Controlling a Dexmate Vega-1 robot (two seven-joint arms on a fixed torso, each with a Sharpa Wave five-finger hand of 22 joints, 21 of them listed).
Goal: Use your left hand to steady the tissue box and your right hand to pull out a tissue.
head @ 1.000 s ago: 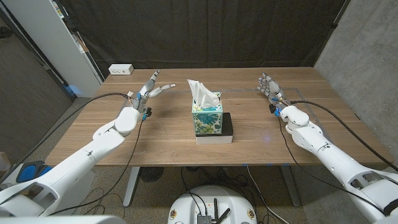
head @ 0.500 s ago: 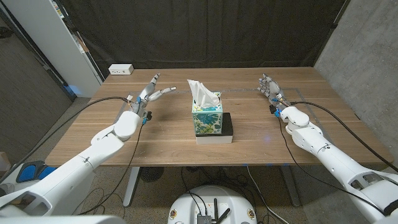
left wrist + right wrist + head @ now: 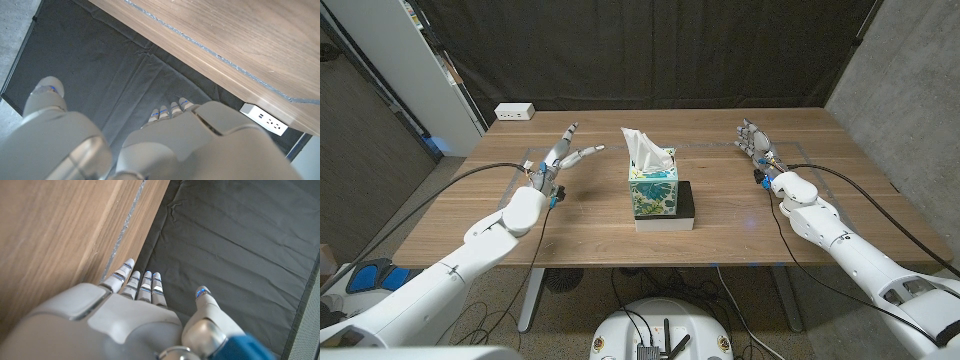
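Observation:
A tissue box with a teal floral print stands mid-table in the head view, a white tissue sticking up from its top. It sits against a flat black-and-white box. My left hand is raised left of the tissue box, open, fingers spread and pointing toward it, a clear gap between them. My right hand stands open to the right of the box, far from it, holding nothing. The left wrist view shows the palm side of my left hand; the right wrist view shows my right hand, fingers straight.
A white power strip lies at the table's far left corner, seen too in the left wrist view. A black curtain hangs behind the table. A white cabinet stands at the far left.
My left hand has moved back and a little toward the tissue box. The right hand has stayed where it was.

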